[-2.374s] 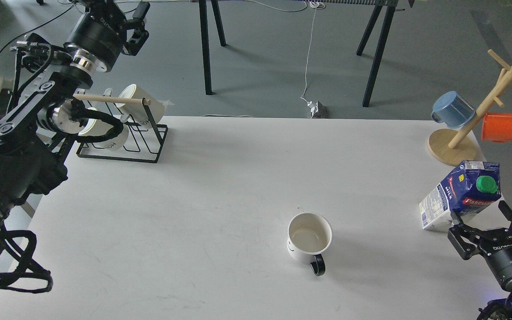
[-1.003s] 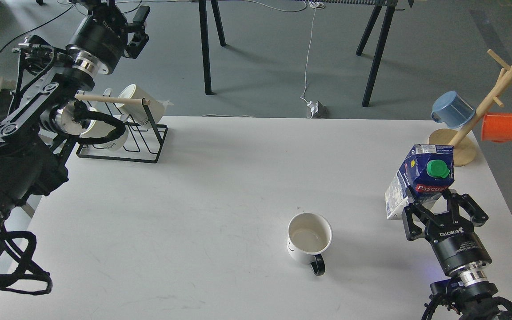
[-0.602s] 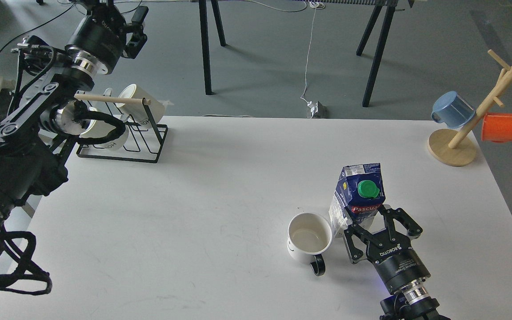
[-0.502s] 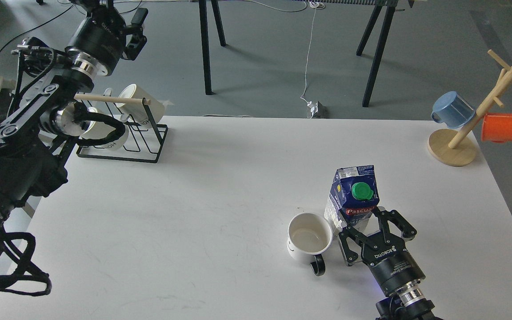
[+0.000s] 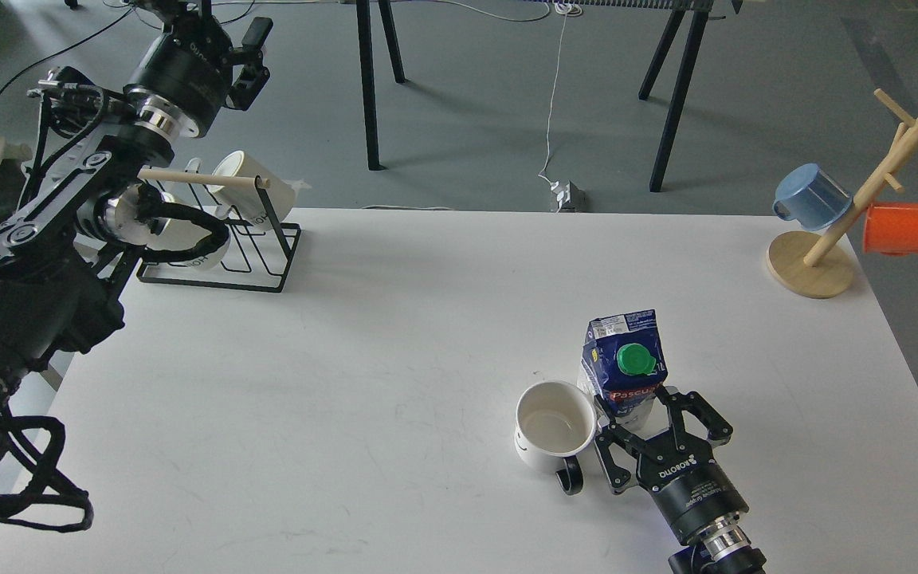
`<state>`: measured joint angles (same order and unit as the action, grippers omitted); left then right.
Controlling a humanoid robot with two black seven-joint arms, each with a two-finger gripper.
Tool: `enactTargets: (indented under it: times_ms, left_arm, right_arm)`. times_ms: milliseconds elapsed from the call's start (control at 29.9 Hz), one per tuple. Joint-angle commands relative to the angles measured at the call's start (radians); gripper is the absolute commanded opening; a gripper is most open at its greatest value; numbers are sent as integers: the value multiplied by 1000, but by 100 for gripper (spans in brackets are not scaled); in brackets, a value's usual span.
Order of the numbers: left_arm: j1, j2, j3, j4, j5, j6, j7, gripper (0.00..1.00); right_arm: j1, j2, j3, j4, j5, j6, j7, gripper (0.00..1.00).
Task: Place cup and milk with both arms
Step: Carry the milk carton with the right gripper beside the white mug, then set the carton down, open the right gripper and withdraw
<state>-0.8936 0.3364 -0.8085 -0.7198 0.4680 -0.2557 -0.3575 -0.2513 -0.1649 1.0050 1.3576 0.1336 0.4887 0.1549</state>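
Because your right claw [image 5: 641,428] sits in front of the milk [image 5: 622,375], you cannot see the carton's base, so whether it rests on the desk [image 5: 395,335] or hangs just above it is not clear. Your left arm hides part of the mug rack [image 5: 220,231] at the far left corner, and its lower links run off the frame edge. Your right claw is closed around the lower part of the milk, one finger on each side, with the carton upright and its green cap facing you. Your left claw [image 5: 248,48] is raised beyond the desk's far left corner, over the floor; it is seen dark and side-on, so you cannot tell how far it is spread, and it holds nothing visible. The cup [image 5: 555,426] stands upright on the desk, handle toward you, with the milk just beside its right rim. Since 2.4 s ago the milk has come from the desk's right edge, where it stood, to this spot by the cup; the cup has not moved, and your left arm has barely shifted.
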Motion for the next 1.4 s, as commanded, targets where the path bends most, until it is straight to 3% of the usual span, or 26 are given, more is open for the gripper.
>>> enactTargets:
  times_ms: [0, 267, 836, 1070, 1371]
  left_arm:
    - [1, 3, 0, -1, 0, 0, -1, 100]
    - [2, 3, 0, -1, 0, 0, -1, 100]
    - [-4, 13, -5, -1, -6, 0, -5, 100]
    - [-5, 33, -14, -1, -12, -7, -3, 100]
    - [-7, 23, -20, 0, -54, 6, -5, 100]
  right_arm:
    - [-3, -1, 3, 2, 0, 0, 0, 92]
    - [-5, -1, 7, 5, 3, 0, 2, 97]
    - [-158, -53, 49, 113, 0, 0, 0, 98]
    - [-243, -215, 268, 187, 1, 0, 0, 98]
    - [-209, -456, 552, 170, 12, 0, -3, 98]
